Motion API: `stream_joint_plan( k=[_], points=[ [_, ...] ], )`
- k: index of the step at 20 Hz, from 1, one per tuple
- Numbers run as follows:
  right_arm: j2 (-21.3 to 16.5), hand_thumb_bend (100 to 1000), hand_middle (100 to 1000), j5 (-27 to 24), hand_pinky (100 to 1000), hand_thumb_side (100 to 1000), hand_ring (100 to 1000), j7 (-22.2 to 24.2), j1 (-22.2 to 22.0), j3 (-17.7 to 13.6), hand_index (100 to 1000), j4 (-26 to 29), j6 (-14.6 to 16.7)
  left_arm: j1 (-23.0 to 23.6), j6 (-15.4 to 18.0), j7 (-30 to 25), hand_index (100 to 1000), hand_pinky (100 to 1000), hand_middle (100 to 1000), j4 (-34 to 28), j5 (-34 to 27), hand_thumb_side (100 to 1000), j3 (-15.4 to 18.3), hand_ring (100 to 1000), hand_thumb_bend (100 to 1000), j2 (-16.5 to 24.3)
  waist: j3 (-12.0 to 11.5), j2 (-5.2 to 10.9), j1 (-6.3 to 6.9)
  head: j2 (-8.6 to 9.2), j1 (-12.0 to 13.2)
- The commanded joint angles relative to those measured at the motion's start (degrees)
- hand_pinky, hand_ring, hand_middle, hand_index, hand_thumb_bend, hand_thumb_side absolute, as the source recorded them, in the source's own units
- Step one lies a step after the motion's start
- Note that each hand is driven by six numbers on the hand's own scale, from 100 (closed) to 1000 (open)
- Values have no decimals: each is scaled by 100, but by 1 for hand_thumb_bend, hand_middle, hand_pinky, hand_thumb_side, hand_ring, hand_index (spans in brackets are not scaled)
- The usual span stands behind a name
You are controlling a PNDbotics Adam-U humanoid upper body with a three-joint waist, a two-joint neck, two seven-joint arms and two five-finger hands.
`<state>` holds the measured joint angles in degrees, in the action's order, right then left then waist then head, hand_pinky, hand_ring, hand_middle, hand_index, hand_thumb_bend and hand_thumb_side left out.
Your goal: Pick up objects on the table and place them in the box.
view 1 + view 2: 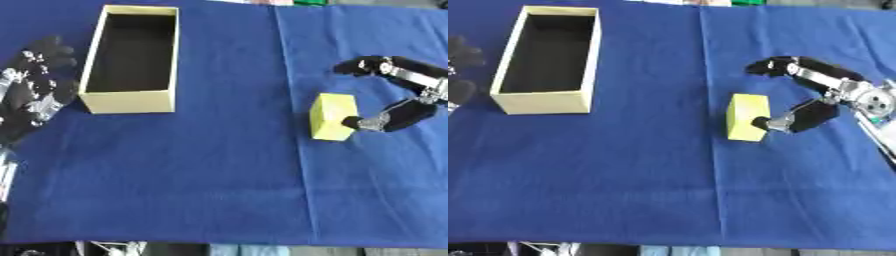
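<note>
Now, open box [131,102] holding nothing visible, right robot hand [820,95] spread, thumb touching yellow block [747,117].

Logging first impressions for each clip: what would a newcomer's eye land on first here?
Probably the bright yellow block on the blue cloth, right of centre, with the right hand at its right side, thumb tip against it and fingers arched above, not closed round it. Next, the open, empty yellow box at far left. The left hand rests open at the left edge beside the box.
</note>
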<state>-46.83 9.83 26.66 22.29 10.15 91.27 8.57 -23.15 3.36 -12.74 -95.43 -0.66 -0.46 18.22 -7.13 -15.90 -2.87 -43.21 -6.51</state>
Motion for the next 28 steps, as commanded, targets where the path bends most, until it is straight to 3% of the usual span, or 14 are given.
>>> stream_joint_plan(
  k=[1, 21, 25, 28],
  points=[
    [-87, 425, 886, 97, 932, 248, 938, 59, 114, -15, 948, -133, 26, -59, -4, -7, 934, 614, 801, -85, -26, 549, 2, 839, 661, 139, -6, 115, 17, -33, -8],
    [183, 411, 857, 466, 923, 254, 928, 294, 300, 104, 949, -874, 128, -51, -46, -1, 930, 614, 799, -78, -27, 553, 2, 839, 591, 126, -10, 116, 34, -42, -11],
    [198, 398, 805, 493, 902, 254, 902, 402, 290, 131, 931, -917, 151, -52, -49, -3, 931, 614, 799, -75, -30, 554, 2, 839, 582, 124, -7, 114, 33, -42, -8],
    [199, 368, 705, 558, 873, 237, 855, 497, 285, 138, 885, -902, 167, -51, -51, -1, 931, 614, 800, -75, -35, 556, 2, 840, 578, 124, -5, 114, 34, -44, -8]
  ],
)
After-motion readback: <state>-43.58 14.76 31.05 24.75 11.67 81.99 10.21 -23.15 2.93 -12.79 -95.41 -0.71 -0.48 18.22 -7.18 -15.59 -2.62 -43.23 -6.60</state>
